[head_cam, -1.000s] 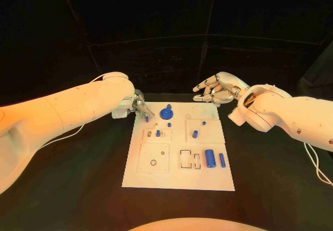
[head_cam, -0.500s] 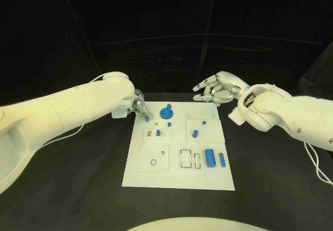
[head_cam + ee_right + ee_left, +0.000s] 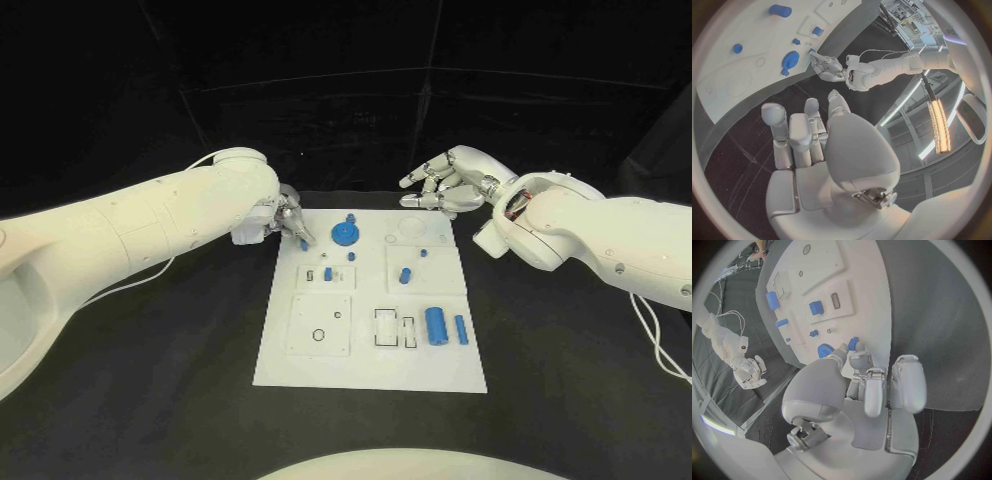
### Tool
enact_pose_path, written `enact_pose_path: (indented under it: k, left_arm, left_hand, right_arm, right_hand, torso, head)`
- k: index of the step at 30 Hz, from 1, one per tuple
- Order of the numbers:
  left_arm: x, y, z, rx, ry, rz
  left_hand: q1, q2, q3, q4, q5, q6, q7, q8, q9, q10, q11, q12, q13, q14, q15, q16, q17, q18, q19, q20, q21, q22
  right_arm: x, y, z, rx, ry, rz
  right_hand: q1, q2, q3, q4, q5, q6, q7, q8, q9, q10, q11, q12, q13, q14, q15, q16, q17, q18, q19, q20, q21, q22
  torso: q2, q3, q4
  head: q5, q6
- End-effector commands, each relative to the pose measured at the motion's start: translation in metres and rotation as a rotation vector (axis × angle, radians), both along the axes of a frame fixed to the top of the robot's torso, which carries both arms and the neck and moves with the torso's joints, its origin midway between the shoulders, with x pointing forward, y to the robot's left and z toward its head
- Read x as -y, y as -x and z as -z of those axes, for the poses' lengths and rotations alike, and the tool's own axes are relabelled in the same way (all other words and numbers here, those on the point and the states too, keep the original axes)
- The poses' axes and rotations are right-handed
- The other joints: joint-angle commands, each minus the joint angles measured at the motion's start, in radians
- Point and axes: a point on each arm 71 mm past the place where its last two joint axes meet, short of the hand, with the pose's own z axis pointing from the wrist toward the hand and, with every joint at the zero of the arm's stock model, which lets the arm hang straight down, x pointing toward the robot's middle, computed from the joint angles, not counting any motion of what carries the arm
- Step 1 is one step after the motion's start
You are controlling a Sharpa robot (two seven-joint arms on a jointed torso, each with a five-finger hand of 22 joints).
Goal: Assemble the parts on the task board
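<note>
While both arms hang over the far end of the black bench (image 3: 173, 400), these lines run from the robot's left side across to its right.

Left hand: the left hand (image 3: 283, 222) sits at the far left corner of the task board (image 3: 372, 370), its fingers (image 3: 856, 359) bunched on a small blue peg (image 3: 304, 244), which they appear to pinch just inside the board's left edge.

Peg's lie: the peg (image 3: 853, 343) points out beyond the fingertips toward the board, its long axis roughly in line with the fingers; how it tilts I cannot tell.

Nearest neighbour: a round blue gear (image 3: 346, 235) stands on the board just to the right of the held peg, apart from it.

Board middle: smaller blue parts sit in the middle panels, one (image 3: 329, 275) to the left and two (image 3: 405, 274) to the right; two blue cylinders (image 3: 436, 326) lie side by side at the board's right, long axes running near to far.

Right hand: the right hand (image 3: 450, 186) hovers beyond the board's far right corner, fingers (image 3: 786, 130) loosely curled, apart and grasping nothing.

Judgement: the left hand is the nearer and already loaded, so the coming move probably turns on carrying the peg rightward to a seat on the board.
</note>
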Motion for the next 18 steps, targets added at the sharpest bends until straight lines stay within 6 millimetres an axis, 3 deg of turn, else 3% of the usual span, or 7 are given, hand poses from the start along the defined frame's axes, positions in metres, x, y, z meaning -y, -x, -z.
enact_pose_path:
  k: [1, 6, 11, 18]
  left_arm:
    - [0.002, 0.0, -0.001, 0.019, 0.023, 0.018]
    - [-0.001, 0.001, -0.002, 0.041, 0.049, 0.013]
    - [-0.007, 0.007, -0.005, 0.07, 0.089, -0.005]
    - [-0.013, 0.023, -0.01, 0.13, 0.145, -0.013]
  left_hand:
    - [0.062, 0.02, 0.052, -0.047, -0.001, -0.001, -0.01, 0.006, 0.002, 0.001, -0.01, 0.003, 0.0, 0.104, -0.008, 0.003, 0.263, 0.009, 0.005, -0.004, 0.007, 0.003]
    - [0.071, 0.01, 0.136, -0.094, -0.002, -0.005, -0.004, 0.02, 0.011, 0.009, -0.005, -0.002, -0.003, 0.104, -0.006, 0.003, 0.263, 0.008, 0.006, -0.007, 0.008, 0.007]
    - [0.039, -0.01, 0.214, -0.117, 0.001, -0.009, -0.005, 0.037, 0.024, 0.02, -0.005, -0.002, -0.004, 0.104, -0.006, 0.003, 0.263, 0.007, 0.007, -0.005, 0.008, 0.009]
    - [0.008, -0.031, 0.273, -0.13, -0.002, -0.01, -0.007, 0.051, 0.033, 0.031, -0.007, 0.004, 0.001, 0.104, -0.006, 0.003, 0.263, 0.006, 0.01, -0.006, 0.012, 0.016]
  right_arm:
    - [-0.001, 0.0, -0.001, 0.005, -0.001, -0.011]
    - [-0.001, 0.0, -0.001, 0.005, -0.001, -0.012]
    - [-0.001, 0.0, -0.001, 0.004, 0.0, -0.01]
    - [0.001, -0.001, -0.001, 0.005, 0.001, -0.005]
  right_hand:
    - [-0.001, 0.007, -0.003, -0.001, 0.006, -0.009, 0.0, 0.004, -0.001, -0.006, -0.001, -0.001, -0.001, -0.003, 0.0, -0.004, 0.001, 0.012, -0.002, -0.001, -0.004, -0.001]
    - [-0.001, 0.007, -0.003, -0.001, 0.006, -0.009, 0.0, 0.004, -0.001, -0.006, -0.001, -0.001, -0.001, -0.003, 0.0, -0.004, 0.001, 0.012, -0.002, -0.001, -0.004, -0.001]
    - [-0.001, 0.008, -0.004, -0.001, 0.006, -0.009, 0.0, 0.004, -0.001, -0.007, -0.001, -0.002, -0.002, -0.003, 0.0, -0.006, -0.001, 0.012, -0.003, -0.001, -0.005, -0.002]
    - [-0.001, 0.008, -0.004, -0.001, 0.007, -0.009, 0.0, 0.004, 0.0, -0.008, -0.001, -0.002, -0.003, -0.003, 0.0, -0.006, -0.001, 0.012, -0.003, -0.001, -0.005, -0.003]
  torso:
    - [0.0, 0.0002, 0.0]
    - [0.0, -0.0005, 0.0003]
    - [-0.002, 0.0007, 0.0026]
    - [-0.002, -0.0002, 0.003]
  head:
    - [0.001, -0.001]
    - [-0.001, -0.001]
    - [-0.001, -0.001]
    - [0.002, -0.002]
